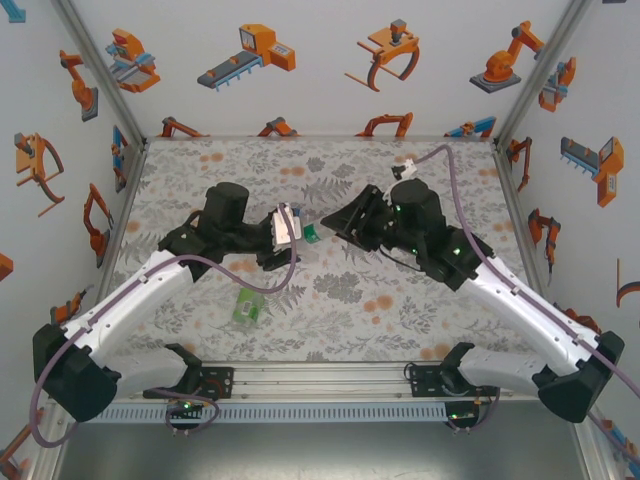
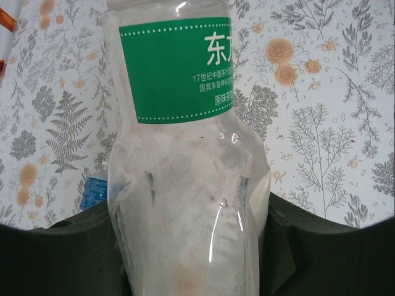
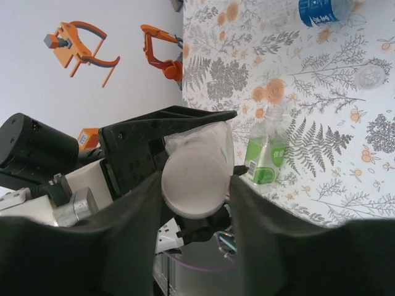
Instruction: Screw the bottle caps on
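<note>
LAYOUT | held bottle (image 2: pixel 185 154) is hanging over the table (image 1: pixel 400 310), one end in left gripper (image 2: pixel 191 253), other end between right gripper (image 3: pixel 197 185) fingers | second bottle (image 1: pixel 247 305) is lying before it, leftward | loose cap (image 3: pixel 370 75) and third bottle (image 3: pixel 324 9) are sitting apart on the table

- The green-labelled bottle (image 2: pixel 185 203) between my left jaws is clear plastic. It is glossy with bright glints, and its wall looks clouded whitish.
- Its label (image 2: pixel 173 71) is smooth green printed film with a slight sheen.
- My jaws are dark matt plastic.
- The worktop (image 2: pixel 321 123) has a matt floral-print covering; I cannot tell whether it is cloth or paper.
- My arm shells (image 1: pixel 130 300) are smooth white plastic, faintly glossy.
- The rail (image 1: pixel 320 410) by my bases is pale ribbed metal.
</note>
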`<state>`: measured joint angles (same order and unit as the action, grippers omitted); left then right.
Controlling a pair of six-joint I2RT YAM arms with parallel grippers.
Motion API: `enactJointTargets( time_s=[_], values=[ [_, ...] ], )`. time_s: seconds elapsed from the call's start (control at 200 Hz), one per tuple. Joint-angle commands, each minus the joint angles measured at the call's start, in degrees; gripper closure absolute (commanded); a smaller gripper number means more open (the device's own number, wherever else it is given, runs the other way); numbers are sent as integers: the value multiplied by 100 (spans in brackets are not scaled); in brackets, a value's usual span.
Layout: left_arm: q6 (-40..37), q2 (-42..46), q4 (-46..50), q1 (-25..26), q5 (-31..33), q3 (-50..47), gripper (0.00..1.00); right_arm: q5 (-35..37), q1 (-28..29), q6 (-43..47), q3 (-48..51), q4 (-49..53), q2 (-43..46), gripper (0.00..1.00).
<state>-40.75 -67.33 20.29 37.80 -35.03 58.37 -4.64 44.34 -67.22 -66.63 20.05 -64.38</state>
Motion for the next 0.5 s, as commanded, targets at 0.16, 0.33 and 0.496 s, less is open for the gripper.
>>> enactJointTargets(
  time_s=[0.16,0.33,0.496],
  values=[
    [-170,246,-197,112,-763,67,100,-133,-233,1865,-855,329,-43,35],
    [-144,307,-133,113,-877,84,100,-261,-254,3357,-1109,325,173,34],
    [-150,439,65,121,-1031,109,100,-1022,-257,5005,-1172,176,354,34]
  ],
)
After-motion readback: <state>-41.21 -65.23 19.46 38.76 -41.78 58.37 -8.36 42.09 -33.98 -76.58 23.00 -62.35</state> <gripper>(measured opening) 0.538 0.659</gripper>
